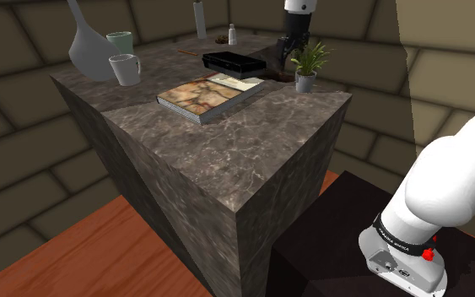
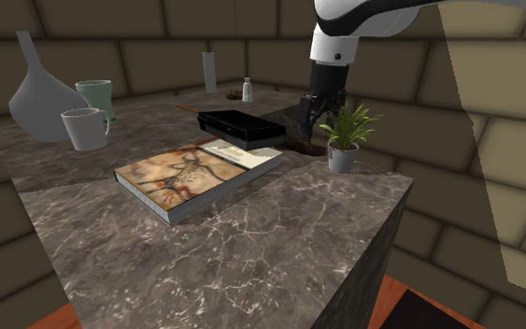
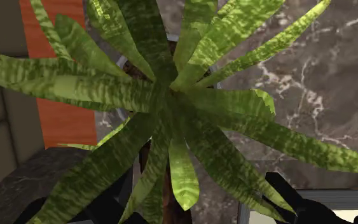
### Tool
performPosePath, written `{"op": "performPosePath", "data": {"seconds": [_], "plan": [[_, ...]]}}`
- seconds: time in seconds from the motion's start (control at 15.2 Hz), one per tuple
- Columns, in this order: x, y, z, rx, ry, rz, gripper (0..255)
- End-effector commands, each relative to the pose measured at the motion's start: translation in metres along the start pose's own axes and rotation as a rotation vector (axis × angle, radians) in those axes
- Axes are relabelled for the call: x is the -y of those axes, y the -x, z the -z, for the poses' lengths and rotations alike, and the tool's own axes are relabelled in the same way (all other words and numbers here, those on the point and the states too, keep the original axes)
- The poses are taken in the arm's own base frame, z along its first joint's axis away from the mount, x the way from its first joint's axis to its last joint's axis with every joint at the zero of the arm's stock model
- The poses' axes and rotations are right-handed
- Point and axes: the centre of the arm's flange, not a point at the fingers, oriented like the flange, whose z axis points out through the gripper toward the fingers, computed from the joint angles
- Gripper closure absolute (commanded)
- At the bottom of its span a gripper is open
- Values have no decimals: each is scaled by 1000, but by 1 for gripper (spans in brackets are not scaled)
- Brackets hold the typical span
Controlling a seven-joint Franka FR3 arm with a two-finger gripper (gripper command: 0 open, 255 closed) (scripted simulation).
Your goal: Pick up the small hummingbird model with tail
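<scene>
Jaws stand apart above the potted plant (image 3: 171, 102) in the wrist view; the shoulder view adds a book (image 1: 210, 94).

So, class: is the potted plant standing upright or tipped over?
Upright: the potted plant stands on its base on the table, leaves fanning upward.

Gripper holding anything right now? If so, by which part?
Cannot tell: the gripper is down at the brown model beside the plant, whose leaves hide any contact.
</scene>
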Motion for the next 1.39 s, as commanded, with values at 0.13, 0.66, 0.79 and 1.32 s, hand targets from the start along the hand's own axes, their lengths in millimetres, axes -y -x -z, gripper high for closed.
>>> {"op": "performPosePath", "data": {"seconds": [0.13, 0.66, 0.79, 1.32], "plan": [[-15, -53, -14, 24, -8, 67, 0], [-20, -69, -51, 32, -11, 90, 0], [-20, -69, -60, 32, -11, 90, 0], [-20, -69, -60, 32, -11, 90, 255]]}}
